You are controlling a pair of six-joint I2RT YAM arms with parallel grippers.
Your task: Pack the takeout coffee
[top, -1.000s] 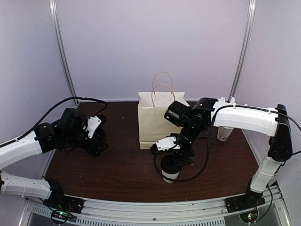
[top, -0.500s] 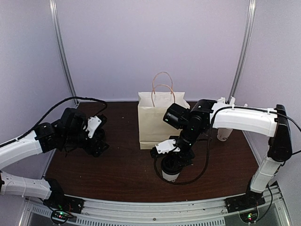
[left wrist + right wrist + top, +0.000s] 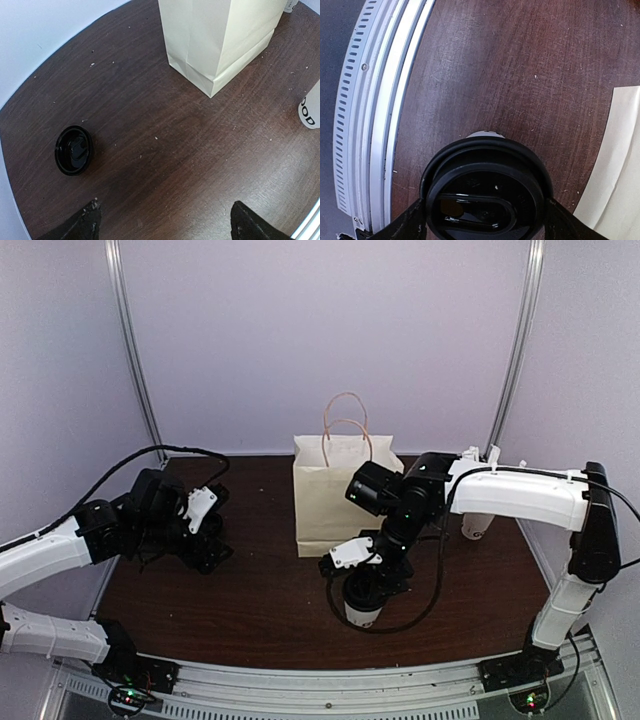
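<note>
Left side: your left hand (image 3: 203,536) hung over the left part of the counter (image 3: 250,605), fingers (image 3: 90,222) spread wide, nothing between them. In its wrist view a loose black lid (image 3: 73,150) lay flat on the wood, left of the hand's line and well apart from everything else; the top view didn't show it. Centre back: the paper bag (image 3: 335,495) stood upright, mouth open, both handles (image 3: 346,416) up. It wasn't touching either hand. Just right of centre, toward the near edge: one takeout coffee cup (image 3: 362,611) stood upright on the counter in front of the bag's right corner, near it but apart. Dark lettering at its base showed in the left wrist view (image 3: 311,107). Its fitted lid (image 3: 485,197) was on. Your right hand (image 3: 366,575) was straight above it, pointing down, one finger (image 3: 417,220) on each side of the lid rim. Both looked to be in contact, so it read as gripping the cup, with the cup's base on the wood. Bag edge (image 3: 615,165) sat to one side in that wrist view and the metal rail (image 3: 375,100) to the other. Far right: another white cup (image 3: 478,523) sat behind the right arm, mostly hidden, so I couldn't tell more.
</note>
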